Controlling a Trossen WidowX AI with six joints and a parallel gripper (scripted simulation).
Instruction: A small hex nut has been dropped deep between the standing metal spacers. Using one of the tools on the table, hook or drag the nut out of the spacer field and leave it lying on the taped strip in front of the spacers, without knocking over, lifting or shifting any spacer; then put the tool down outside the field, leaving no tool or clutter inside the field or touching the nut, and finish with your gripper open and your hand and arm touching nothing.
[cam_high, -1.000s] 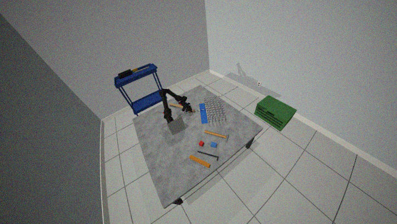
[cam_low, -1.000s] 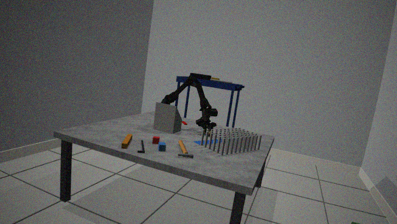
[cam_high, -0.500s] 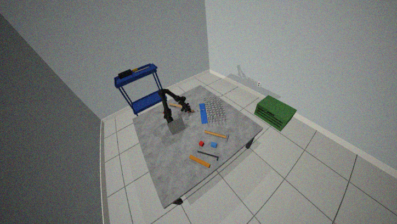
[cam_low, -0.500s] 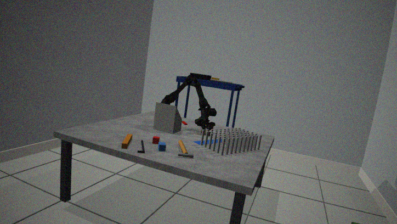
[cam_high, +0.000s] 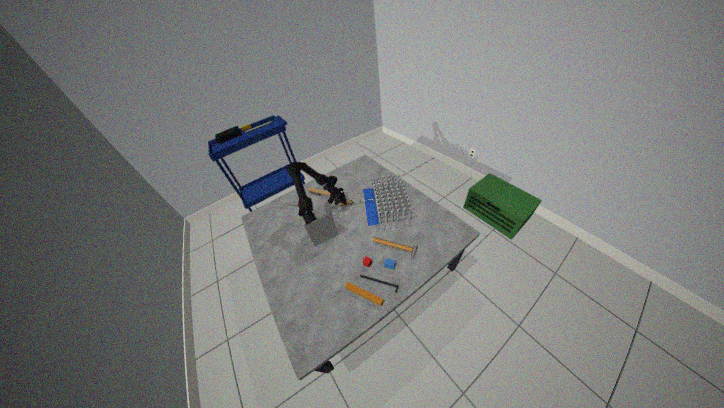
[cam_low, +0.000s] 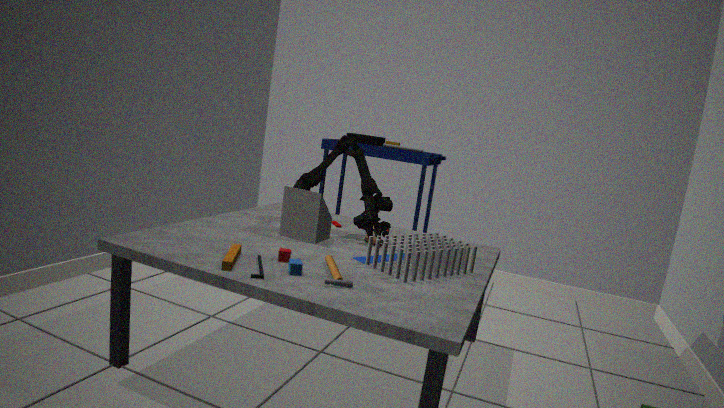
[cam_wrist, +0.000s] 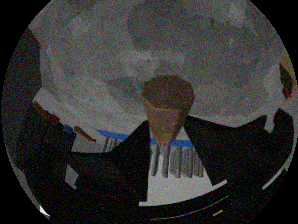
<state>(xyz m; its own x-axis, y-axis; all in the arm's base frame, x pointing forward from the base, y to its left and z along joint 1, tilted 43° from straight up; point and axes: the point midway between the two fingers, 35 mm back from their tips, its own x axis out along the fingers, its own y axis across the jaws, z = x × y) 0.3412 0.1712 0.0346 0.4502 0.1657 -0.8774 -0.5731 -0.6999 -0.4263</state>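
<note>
My gripper (cam_high: 338, 197) (cam_low: 373, 232) (cam_wrist: 165, 121) is shut on a wooden-handled stick tool (cam_high: 320, 192) (cam_wrist: 168, 104). It holds the tool low over the table, just left of the blue taped strip (cam_high: 370, 206) (cam_low: 360, 259) (cam_wrist: 107, 135). The tool's far end points toward the strip. The field of standing metal spacers (cam_high: 391, 200) (cam_low: 420, 250) (cam_wrist: 176, 163) lies right behind the strip, all upright. The hex nut is hidden among the spacers in every view.
On the table lie an orange-handled hammer-like tool (cam_high: 394, 245) (cam_low: 332, 267), a black L-shaped hook (cam_high: 378, 281) (cam_low: 260, 266), an orange bar (cam_high: 363, 293) (cam_low: 231, 256), a red cube (cam_high: 367, 261) (cam_low: 284, 254) and a blue cube (cam_high: 389, 263) (cam_low: 295, 266). A grey block (cam_high: 322, 229) (cam_low: 303, 215) stands by the arm's base.
</note>
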